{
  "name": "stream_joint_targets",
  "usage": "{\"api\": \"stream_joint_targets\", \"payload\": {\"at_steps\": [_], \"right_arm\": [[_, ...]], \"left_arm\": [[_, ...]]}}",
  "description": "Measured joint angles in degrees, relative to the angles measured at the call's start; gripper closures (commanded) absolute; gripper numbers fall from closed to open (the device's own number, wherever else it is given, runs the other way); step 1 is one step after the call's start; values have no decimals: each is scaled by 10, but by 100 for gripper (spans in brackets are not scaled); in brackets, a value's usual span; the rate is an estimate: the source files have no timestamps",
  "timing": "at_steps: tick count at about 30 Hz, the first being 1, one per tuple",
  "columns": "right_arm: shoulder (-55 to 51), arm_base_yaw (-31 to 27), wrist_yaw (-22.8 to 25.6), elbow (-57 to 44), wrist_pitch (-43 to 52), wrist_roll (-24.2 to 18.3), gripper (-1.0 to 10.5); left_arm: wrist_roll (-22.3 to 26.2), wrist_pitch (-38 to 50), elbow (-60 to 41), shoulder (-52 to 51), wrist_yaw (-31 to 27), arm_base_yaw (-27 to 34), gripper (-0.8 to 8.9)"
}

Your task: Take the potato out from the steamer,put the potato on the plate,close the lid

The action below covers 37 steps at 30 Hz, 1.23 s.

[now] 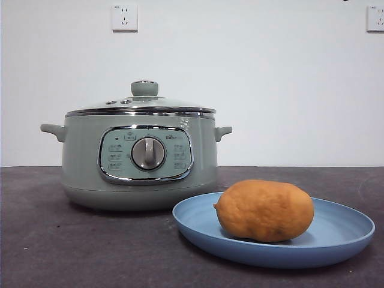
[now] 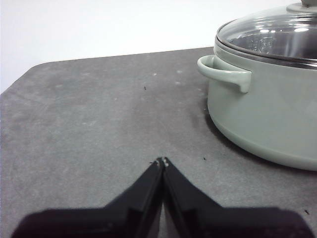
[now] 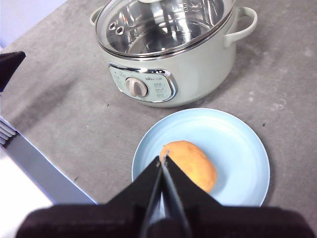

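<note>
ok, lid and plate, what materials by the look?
Lid: clear glass, since the steel inner pot shows through it, with a shiny chrome-look rim and a pale green knob, probably plastic. Plate: matte light blue, no glare; plastic or matte ceramic, can't tell.

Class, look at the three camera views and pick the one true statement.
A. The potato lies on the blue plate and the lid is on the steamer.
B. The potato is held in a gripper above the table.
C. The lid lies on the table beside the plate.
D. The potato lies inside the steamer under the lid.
A: the potato rests on the plate, and the lid sits on the steamer; neither gripper holds anything.
</note>
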Motion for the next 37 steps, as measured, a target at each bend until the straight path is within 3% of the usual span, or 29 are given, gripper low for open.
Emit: {"api": "stream_joint_targets", "payload": {"at_steps": [6,11,15,19,27,37], "right_arm": [[-49,-75,-5,0,0,-24,946],[-103,-207,-12,0,3,-21,946],[-148,-305,-12,-17,55,-41,946],[-201,-363,-13,-78,131,-56,946],[-308,-390,-13,-274,291,-45,946],[-363,-390,-13,-447,307,-16,946]], "left_arm": [[0,0,0,0,0,0,817],[0,0,0,0,0,0,817],[0,0,0,0,0,0,817],[0,0,0,0,0,0,817],[0,0,0,0,0,0,817],[0,0,0,0,0,0,817]]}}
